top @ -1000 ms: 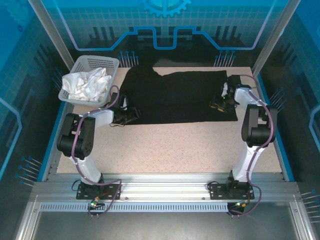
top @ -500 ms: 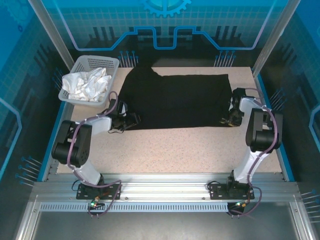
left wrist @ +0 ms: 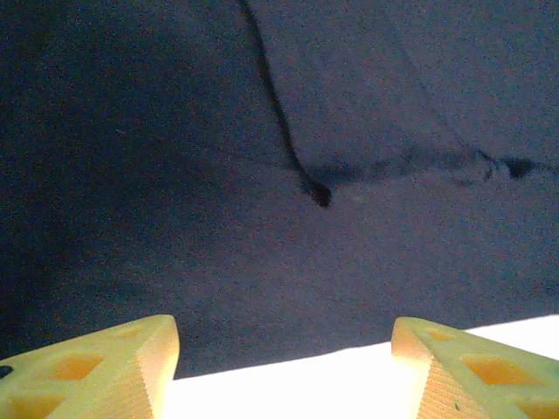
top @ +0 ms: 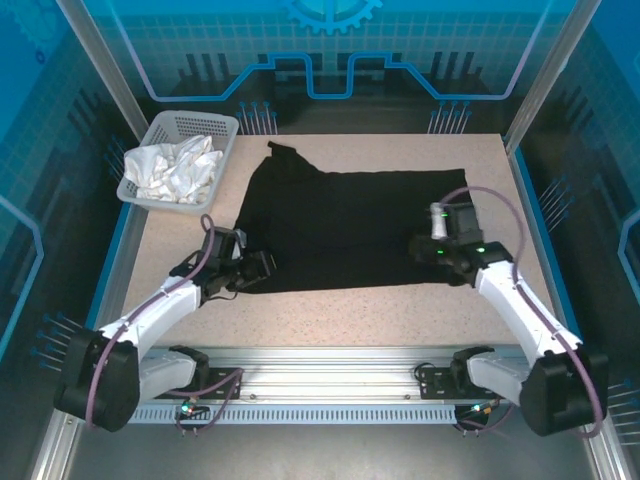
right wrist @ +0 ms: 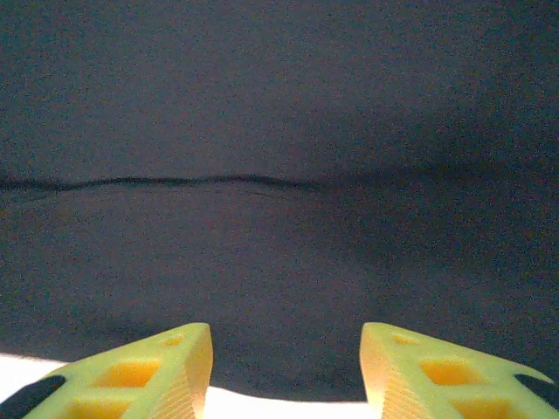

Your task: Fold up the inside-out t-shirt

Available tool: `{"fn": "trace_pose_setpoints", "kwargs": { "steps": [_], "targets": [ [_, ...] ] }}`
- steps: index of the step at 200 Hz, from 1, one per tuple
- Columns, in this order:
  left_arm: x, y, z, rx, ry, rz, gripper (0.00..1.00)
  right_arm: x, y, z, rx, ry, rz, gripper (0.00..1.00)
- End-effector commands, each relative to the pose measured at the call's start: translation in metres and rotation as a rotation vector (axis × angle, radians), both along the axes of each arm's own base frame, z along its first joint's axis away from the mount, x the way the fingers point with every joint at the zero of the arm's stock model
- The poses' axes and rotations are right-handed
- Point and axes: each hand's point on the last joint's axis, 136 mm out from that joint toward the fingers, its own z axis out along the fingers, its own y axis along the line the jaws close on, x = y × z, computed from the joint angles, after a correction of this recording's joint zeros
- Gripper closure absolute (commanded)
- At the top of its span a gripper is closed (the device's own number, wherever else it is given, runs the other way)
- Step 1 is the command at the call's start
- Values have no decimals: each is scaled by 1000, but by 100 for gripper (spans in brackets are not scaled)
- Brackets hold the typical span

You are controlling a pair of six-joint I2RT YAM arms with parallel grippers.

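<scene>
The black soft fabric t-shirt (top: 350,225) lies long left-to-right, its near hem just beyond the left gripper (top: 252,272) and the right gripper (top: 425,248), both parted and empty.

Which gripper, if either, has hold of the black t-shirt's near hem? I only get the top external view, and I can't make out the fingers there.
Observer: Not the left. In its wrist view the left gripper has its jaws apart. The hem of the t-shirt runs unpinched across the gap, with bare table on the near side.
Operator: And the right?
Observer: The right gripper is open too, and the hem lies loose across its gap.
Operator: Is the cloth flat by the left one?
Observer: Not quite. The left wrist view shows a puckered ridge a little beyond the hem.
</scene>
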Motion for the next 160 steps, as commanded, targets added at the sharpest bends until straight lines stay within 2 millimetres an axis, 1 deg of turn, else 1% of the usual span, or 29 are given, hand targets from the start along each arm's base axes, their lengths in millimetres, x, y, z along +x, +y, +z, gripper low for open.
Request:
{"fn": "trace_pose_setpoints", "kwargs": {
  "steps": [1, 2, 6, 8, 17, 27, 28, 32, 35, 39, 41, 43, 48, 49, 52, 63, 76, 90, 105, 125, 140, 152, 160],
  "targets": [
    [2, 18, -8, -30, 70, 80, 34, 6, 98, 4, -28, -84, 342, 49],
    [2, 18, -8, -31, 71, 81, 34, 8, 103, 7, -29, -93, 353, 49],
    [3, 19, -9, -37, 73, 85, 34, 9, 121, 9, -39, -105, 402, 48],
    [5, 20, -8, -39, 71, 88, 34, 9, 129, 6, -46, -100, 423, 48],
    [7, 20, -10, -51, 74, 90, 35, 10, 168, 5, -72, -115, 528, 46],
    [11, 19, -13, -68, 79, 93, 37, 11, 205, 1, -111, -134, 619, 45],
    [11, 19, -13, -70, 80, 94, 37, 10, 207, -3, -116, -128, 627, 45],
    [12, 19, -15, -77, 84, 95, 38, 10, 221, -6, -125, -129, 660, 45],
    [13, 20, -16, -79, 87, 100, 38, 11, 232, -5, -124, -137, 685, 44],
    [13, 20, -18, -80, 90, 100, 39, 11, 244, -9, -130, -133, 715, 44],
    [14, 20, -18, -81, 91, 101, 39, 11, 248, -15, -138, -126, 730, 44],
    [14, 21, -20, -80, 94, 103, 40, 12, 254, -14, -139, -129, 743, 44],
    [14, 22, -22, -78, 100, 108, 40, 13, 266, -21, -145, -120, 773, 44],
    [14, 23, -23, -77, 101, 110, 41, 12, 268, -18, -144, -124, 778, 44],
    [14, 23, -25, -72, 104, 110, 41, 12, 274, -21, -147, -118, 796, 44],
    [13, 26, -31, -63, 112, 113, 42, 14, 292, -38, -180, -86, 848, 43],
    [11, 29, -38, -58, 128, 118, 44, 13, 305, -56, -217, -46, 901, 42],
    [9, 31, -43, -61, 142, 122, 44, 13, 313, -74, -255, -17, 935, 42],
    [6, 32, -47, -60, 147, 127, 44, 16, 314, -86, -274, 9, 943, 42],
    [3, 34, -50, -56, 151, 129, 44, 22, 317, -94, -285, 22, 941, 44],
    [1, 34, -52, -56, 155, 129, 43, 25, 321, -97, -274, 32, 940, 50],
    [0, 35, -54, -53, 157, 128, 43, 27, 323, -99, -268, 37, 940, 59],
    [-1, 35, -54, -52, 157, 127, 43, 30, 323, -99, -262, 37, 930, 67]
  ]
}}
